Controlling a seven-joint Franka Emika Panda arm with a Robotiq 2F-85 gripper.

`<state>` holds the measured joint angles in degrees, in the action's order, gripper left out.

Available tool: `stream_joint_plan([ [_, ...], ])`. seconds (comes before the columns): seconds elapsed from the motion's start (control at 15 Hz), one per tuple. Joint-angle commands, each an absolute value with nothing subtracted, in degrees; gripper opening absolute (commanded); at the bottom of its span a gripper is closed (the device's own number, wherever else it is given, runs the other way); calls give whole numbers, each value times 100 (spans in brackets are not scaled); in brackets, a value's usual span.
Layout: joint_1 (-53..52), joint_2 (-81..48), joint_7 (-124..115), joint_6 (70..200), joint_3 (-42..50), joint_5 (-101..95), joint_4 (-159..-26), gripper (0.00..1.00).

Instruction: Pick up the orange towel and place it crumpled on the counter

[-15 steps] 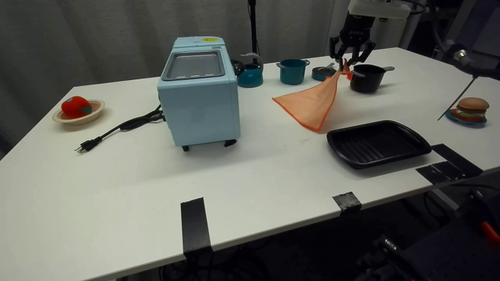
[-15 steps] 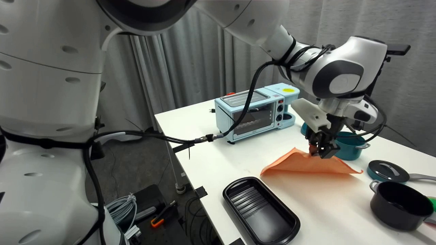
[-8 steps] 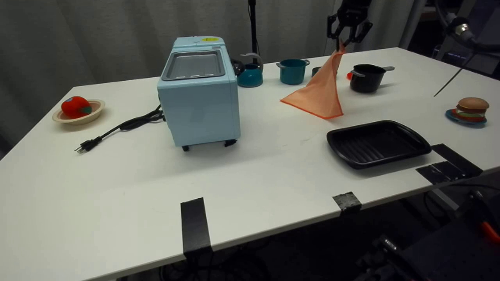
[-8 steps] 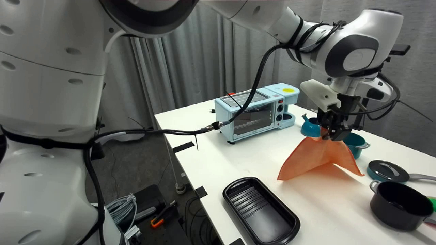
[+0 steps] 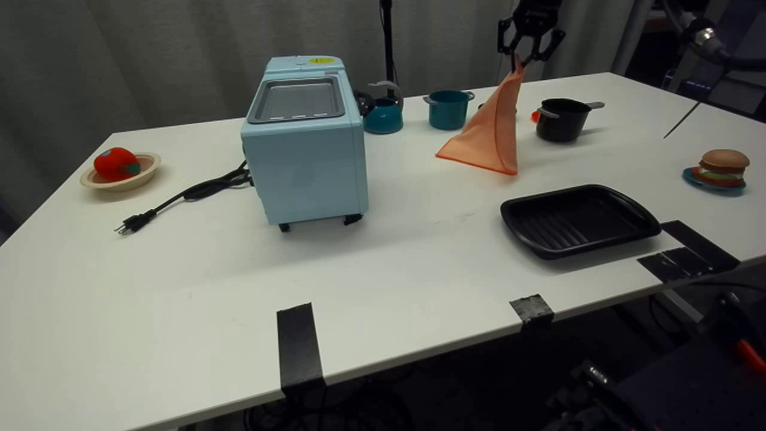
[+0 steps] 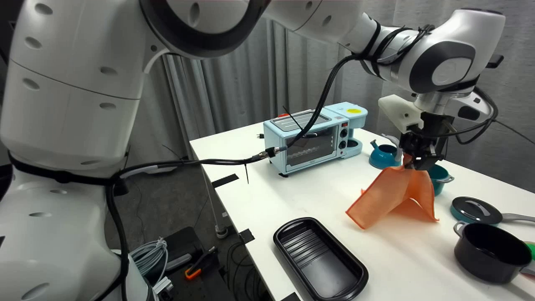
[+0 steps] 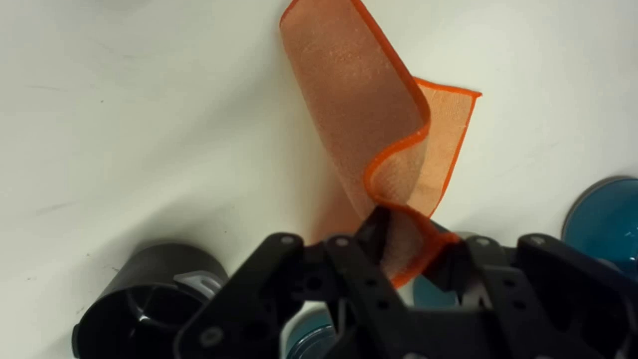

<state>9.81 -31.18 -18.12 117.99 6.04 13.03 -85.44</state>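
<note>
Towel (image 6: pixel 381 195): prob light, floppy, unbreakable imo
Hand (image 5: pixel 519 63): pinching it up top
Hem (image 7: pixel 423 108): decent grab spot when bunched

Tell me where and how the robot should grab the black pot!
I'd pinch the rim of the black pot, between its grey handles, coming straight down from above with one of the jaws inside and one outside. It stands upright with its mouth open, so the rim looks easy to reach. The jaws hold the orange towel, so that should go down first.
</note>
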Motion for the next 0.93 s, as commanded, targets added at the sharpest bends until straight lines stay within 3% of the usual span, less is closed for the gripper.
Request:
stream_joint_plan([
  [0.0,1103,-3221,-1955,11651,618,1560,-8133,3],
  [0.47,1163,-3264,-2166,11837,601,1808,-7941,3],
  [0.87,1142,-3309,-2055,12852,593,1962,-7966,3],
])
